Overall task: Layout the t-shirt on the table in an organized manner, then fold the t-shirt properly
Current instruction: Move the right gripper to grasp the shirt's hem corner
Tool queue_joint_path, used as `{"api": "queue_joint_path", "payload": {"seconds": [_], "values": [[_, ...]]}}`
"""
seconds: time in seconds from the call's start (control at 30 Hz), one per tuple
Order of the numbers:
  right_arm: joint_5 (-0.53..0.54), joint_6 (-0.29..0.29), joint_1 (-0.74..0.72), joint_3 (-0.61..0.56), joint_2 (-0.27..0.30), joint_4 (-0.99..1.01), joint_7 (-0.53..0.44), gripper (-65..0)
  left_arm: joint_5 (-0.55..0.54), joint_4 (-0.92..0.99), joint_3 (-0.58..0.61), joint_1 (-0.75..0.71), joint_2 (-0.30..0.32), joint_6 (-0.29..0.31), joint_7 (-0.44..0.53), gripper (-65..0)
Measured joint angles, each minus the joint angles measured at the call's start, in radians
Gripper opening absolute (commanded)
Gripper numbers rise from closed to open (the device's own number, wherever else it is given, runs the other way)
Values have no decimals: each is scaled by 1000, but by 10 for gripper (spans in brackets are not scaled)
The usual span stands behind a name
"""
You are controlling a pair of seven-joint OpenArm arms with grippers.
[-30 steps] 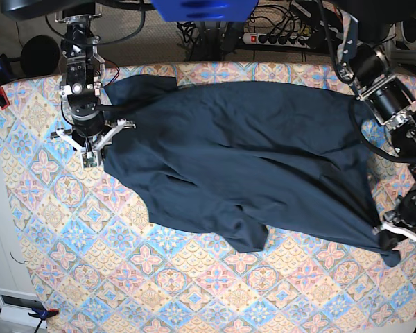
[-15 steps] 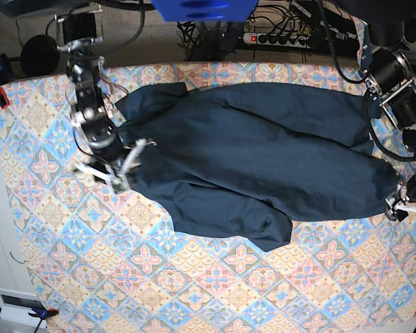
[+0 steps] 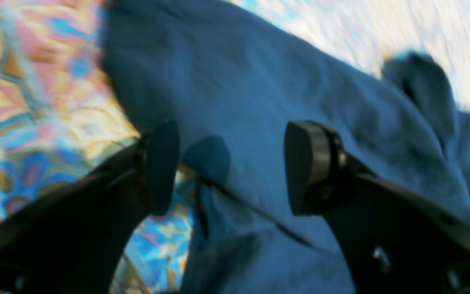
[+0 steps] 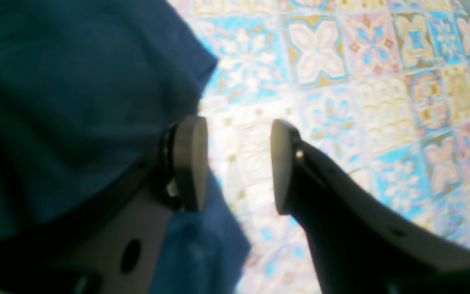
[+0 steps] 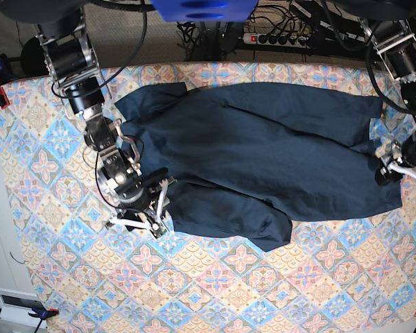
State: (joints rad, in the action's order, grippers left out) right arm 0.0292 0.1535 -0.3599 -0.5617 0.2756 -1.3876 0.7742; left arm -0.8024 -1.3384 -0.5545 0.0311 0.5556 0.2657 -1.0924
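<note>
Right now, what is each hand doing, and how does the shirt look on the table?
Left hand: open, over the shirt's edge, gripping nothing.
Right hand: open, empty, beside the cloth.
T-shirt: spread across the table, wrinkled, bunched at the lower middle, not folded.
Table: covered with a patterned cloth.

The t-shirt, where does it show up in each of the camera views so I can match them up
Base: the t-shirt spreads across the upper middle of the table.
Left wrist: it fills the centre and right, behind the open left gripper.
Right wrist: it fills the left side, beside the open right gripper.
Shared landmark: the table's pastel diamond-tile cloth.
</note>
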Motion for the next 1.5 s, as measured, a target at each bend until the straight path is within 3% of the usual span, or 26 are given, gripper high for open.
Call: {"api": "queue_joint_path", "payload": {"seconds": [0.1, 0.27, 0.43, 0.73, 1.0, 1.3, 1.5], "values": [[2, 8, -53, -73, 4, 62, 7, -405, -2, -75, 0, -74, -23, 0, -4, -280], [6, 160, -77, -132, -6, 120, -31, -409, 0, -140, -1, -143, -63, 1, -4, -280], [6, 158, -138, -214, 2, 170, -42, -408, 3, -149, -2, -168, -97, 1, -3, -280], [3, 156, -200, -220, -8, 300, -120, -405, 5, -150, -2, -190, -144, 0, 0, -280], [8, 169, -225, -221, -141, 422, -189, -405, 6, -185, -2, -251, -149, 0, 0, -280], [4, 172, -291, -219, -180, 570, -259, -405, 1, -200, -2, -274, -150, 1, 8, -280], [0, 155, -330, -220, -167, 641, -278, -405, -1, -200, -2, -280, -151, 1, 8, -280]]}}
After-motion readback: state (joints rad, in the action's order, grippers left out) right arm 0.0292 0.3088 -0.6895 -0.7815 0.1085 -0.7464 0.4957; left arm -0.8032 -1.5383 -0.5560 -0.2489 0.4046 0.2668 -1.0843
